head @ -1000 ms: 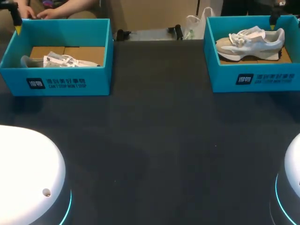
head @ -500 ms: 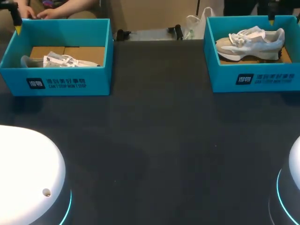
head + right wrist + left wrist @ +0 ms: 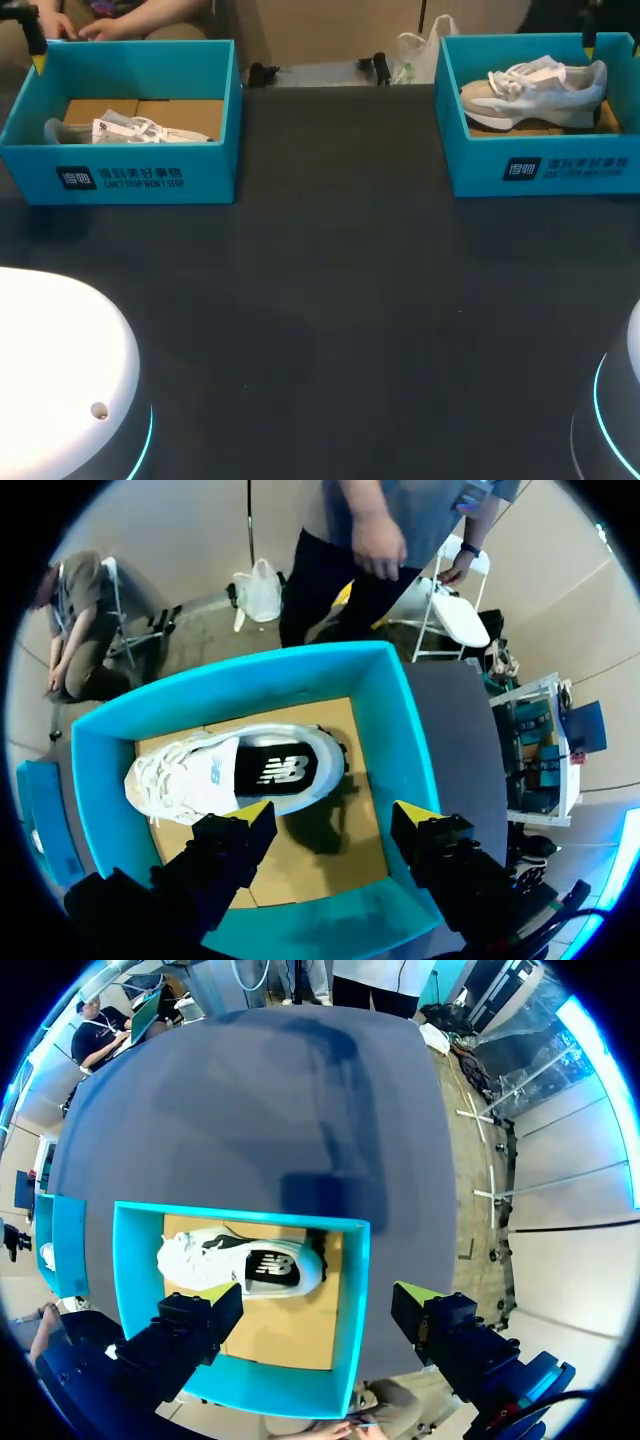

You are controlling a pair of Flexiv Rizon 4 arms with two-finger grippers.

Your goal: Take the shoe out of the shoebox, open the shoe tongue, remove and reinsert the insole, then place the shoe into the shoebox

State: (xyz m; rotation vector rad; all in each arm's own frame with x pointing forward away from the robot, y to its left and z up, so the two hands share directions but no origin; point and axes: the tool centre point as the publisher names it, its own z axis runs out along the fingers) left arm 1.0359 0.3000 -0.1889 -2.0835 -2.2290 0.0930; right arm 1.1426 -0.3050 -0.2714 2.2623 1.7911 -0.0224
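Shoe [image 3: 235,775] lies in shoebox [image 3: 405,730] under wide-spread right gripper [image 3: 335,817]

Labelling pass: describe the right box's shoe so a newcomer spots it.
On the dark table, find the right teal shoebox. Its shoe stands upright in full profile, white and beige; the left shoe lies half hidden behind its box wall.

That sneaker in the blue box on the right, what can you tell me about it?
The sneaker is white and pale grey with beige patches, white laces and a thick white sole; it looks like mesh and suede. From above, its dark insole shows through the opening. It stands upright on the brown cardboard floor of the open teal shoebox, toe toward the table's middle. The right claw hangs open above it, not touching.
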